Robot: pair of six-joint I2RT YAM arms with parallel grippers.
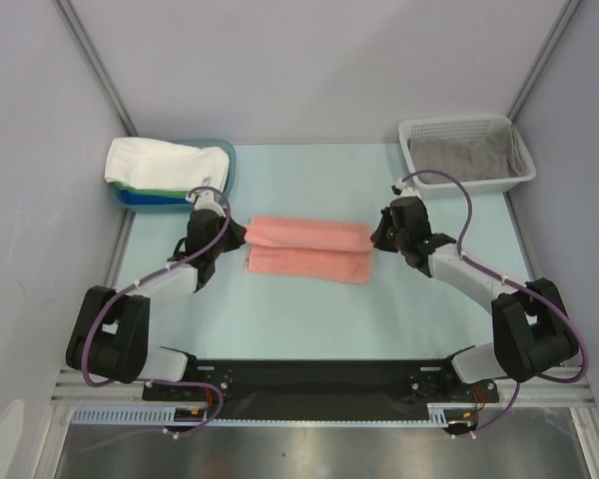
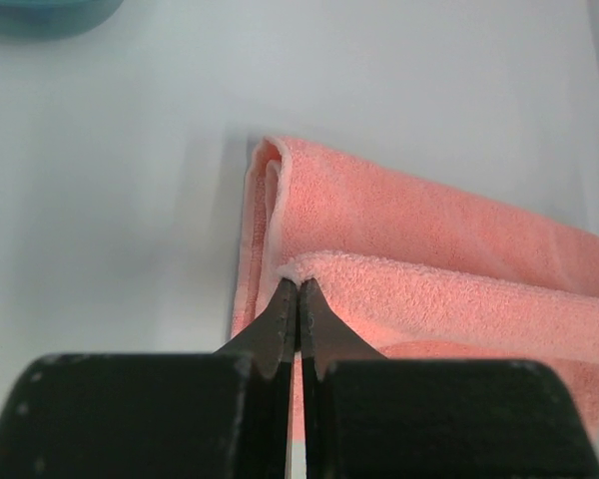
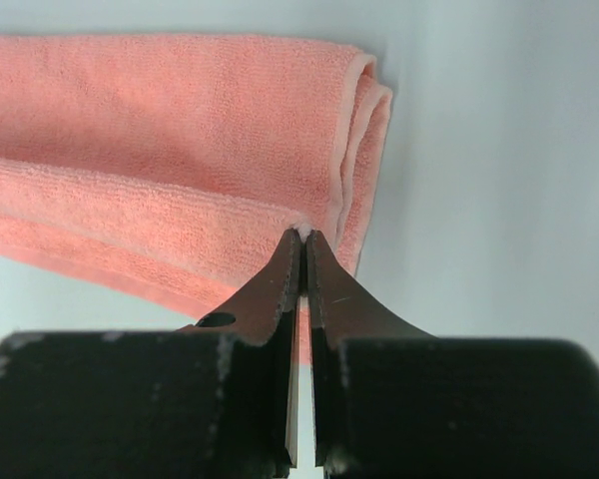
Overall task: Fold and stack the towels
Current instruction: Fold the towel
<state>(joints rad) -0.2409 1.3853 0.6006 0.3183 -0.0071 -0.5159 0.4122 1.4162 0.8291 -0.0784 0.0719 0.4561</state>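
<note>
A salmon pink towel (image 1: 309,249) lies folded over in the middle of the table, its upper layer raised. My left gripper (image 1: 242,238) is shut on the towel's left corner (image 2: 295,267), pinching the edge between its fingertips. My right gripper (image 1: 377,238) is shut on the right corner (image 3: 304,232) of the same pink towel (image 3: 170,150). Folded white, green and blue towels (image 1: 165,168) are stacked on the blue tray (image 1: 223,172) at the back left. A grey towel (image 1: 466,157) lies in the white basket (image 1: 467,128) at the back right.
The blue tray stands just behind my left gripper, and the white perforated basket just behind my right arm. Grey walls close in the table on three sides.
</note>
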